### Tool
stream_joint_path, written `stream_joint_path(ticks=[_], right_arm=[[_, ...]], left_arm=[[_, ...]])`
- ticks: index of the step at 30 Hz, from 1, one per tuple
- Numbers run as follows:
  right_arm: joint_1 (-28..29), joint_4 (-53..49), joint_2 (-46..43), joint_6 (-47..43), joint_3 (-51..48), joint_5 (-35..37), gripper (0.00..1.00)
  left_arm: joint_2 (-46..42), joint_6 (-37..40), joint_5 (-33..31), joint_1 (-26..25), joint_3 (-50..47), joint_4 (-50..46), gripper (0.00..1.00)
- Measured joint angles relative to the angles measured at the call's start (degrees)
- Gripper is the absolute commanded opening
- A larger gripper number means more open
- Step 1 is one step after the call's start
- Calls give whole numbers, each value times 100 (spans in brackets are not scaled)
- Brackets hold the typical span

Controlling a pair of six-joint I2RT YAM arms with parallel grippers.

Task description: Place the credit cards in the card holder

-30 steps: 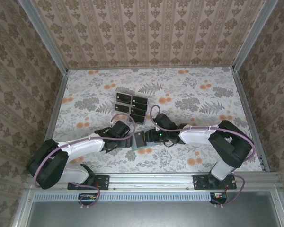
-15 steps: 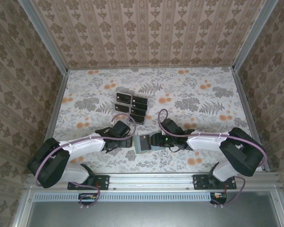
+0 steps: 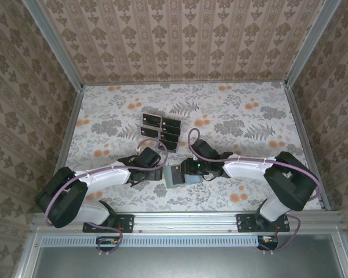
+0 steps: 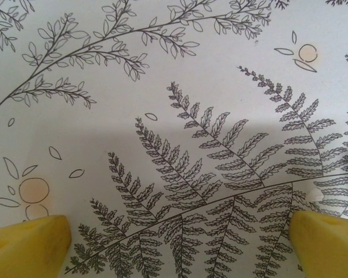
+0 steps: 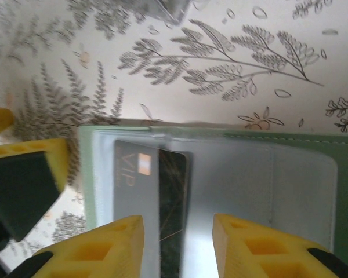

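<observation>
The letters "VIP" are printed in pale gold on the black card (image 5: 173, 197) held in the wallet (image 5: 313, 174); nothing else can be read.

Floral table (image 3: 249, 116) holds card holder (image 3: 175, 175), credit cards (image 3: 161, 132).

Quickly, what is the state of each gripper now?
Left gripper: open, holding nothing.
Right gripper: open, over the card holder.

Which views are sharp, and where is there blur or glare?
Left wrist: tablecloth print sharp, a soft shadow across it. Right wrist: pale glare washes the credit card in the card holder; top left corner blurred. Top external: even light.
</observation>
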Motion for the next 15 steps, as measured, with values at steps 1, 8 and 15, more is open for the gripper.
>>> stream_joint_path(ticks=[1, 8, 15], right_arm=[[0, 2, 55, 0, 0, -4, 34], [11, 59, 212, 0, 17, -90, 29], [39, 105, 219, -2, 120, -131, 27]], left_arm=[[7, 0, 0, 0, 4, -4, 100], [50, 0, 2, 0, 46, -42, 100], [85, 0, 2, 0, 74, -63, 100]])
